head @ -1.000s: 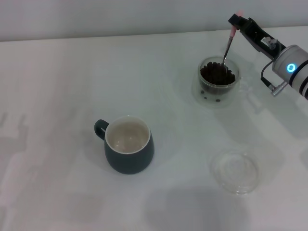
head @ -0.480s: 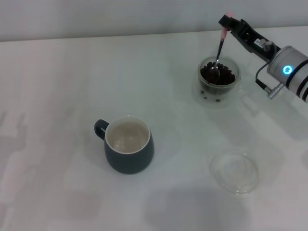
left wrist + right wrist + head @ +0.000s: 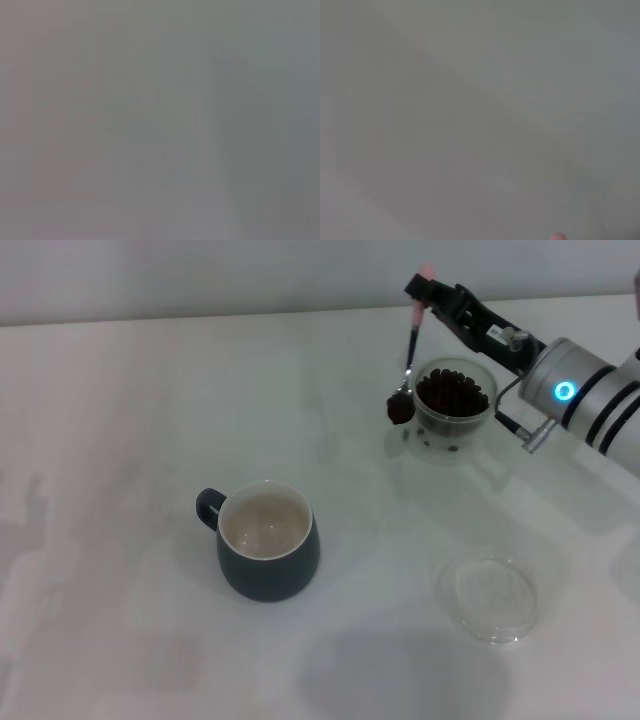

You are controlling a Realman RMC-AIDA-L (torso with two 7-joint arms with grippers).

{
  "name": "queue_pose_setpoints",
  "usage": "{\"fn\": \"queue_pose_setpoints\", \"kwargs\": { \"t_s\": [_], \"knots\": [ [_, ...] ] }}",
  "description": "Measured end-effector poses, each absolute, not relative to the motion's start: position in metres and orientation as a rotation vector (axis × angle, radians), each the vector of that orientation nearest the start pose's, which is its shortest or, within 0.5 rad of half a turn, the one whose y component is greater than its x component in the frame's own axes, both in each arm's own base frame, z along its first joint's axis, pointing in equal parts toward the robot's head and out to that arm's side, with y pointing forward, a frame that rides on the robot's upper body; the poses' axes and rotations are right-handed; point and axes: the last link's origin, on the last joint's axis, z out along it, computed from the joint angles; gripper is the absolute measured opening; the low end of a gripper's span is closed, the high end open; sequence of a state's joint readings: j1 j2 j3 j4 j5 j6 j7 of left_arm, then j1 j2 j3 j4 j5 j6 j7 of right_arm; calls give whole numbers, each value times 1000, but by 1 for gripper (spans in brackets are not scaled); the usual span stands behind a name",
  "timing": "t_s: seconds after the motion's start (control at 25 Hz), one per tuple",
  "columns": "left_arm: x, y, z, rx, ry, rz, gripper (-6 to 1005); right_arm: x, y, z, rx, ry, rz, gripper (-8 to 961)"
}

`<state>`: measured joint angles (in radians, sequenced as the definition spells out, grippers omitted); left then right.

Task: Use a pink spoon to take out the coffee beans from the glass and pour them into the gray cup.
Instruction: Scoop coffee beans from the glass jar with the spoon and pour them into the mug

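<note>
Now the carrying step is in hand: the right pincer (image 3: 428, 292), reaching in from three o'clock, is clamped on the pale pink handle end of the small metal teaspoon (image 3: 408, 352), which hangs nearly upright with its bowl down. A dark clump of coffee beans (image 3: 400, 409) sits in that bowl, just outside the rim of the small clear double-walled glass (image 3: 455, 412), on its nine o'clock side and above the white table (image 3: 150, 420). The glass, at about one o'clock on the table, holds a heap of dark beans.

The squat blue-gray mug with the cream inside (image 3: 267, 540) stands well apart, toward seven o'clock from the spoon, its loop handle pointing to nine o'clock; its inside looks bare. The next move, by this reading, calls for travelling toward the mug with the bowl kept level, then tipping it over the mouth. With the spoon so steep, beans could slip off on the way.

A flat clear round dish (image 3: 489, 596) lies at about five o'clock, apart from the work.

The left arm is out of the head view, and its wrist view gives only a featureless gray, so its pincer is unseen. The right wrist view is equally blank except for a sliver of pink at one edge. How many beans ride in the spoon cannot be counted.
</note>
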<state>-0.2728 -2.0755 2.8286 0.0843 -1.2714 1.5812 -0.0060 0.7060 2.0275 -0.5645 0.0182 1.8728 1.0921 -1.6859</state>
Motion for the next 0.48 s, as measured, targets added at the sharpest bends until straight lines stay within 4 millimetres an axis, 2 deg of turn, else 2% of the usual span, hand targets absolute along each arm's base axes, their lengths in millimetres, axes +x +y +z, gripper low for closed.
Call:
{"fn": "queue_pose_setpoints", "kwargs": {
  "t_s": [0.48],
  "knots": [
    [-347, 246, 3, -1568, -261, -673, 443, 239, 386, -51, -1889, 1516, 1336, 193]
  ]
}}
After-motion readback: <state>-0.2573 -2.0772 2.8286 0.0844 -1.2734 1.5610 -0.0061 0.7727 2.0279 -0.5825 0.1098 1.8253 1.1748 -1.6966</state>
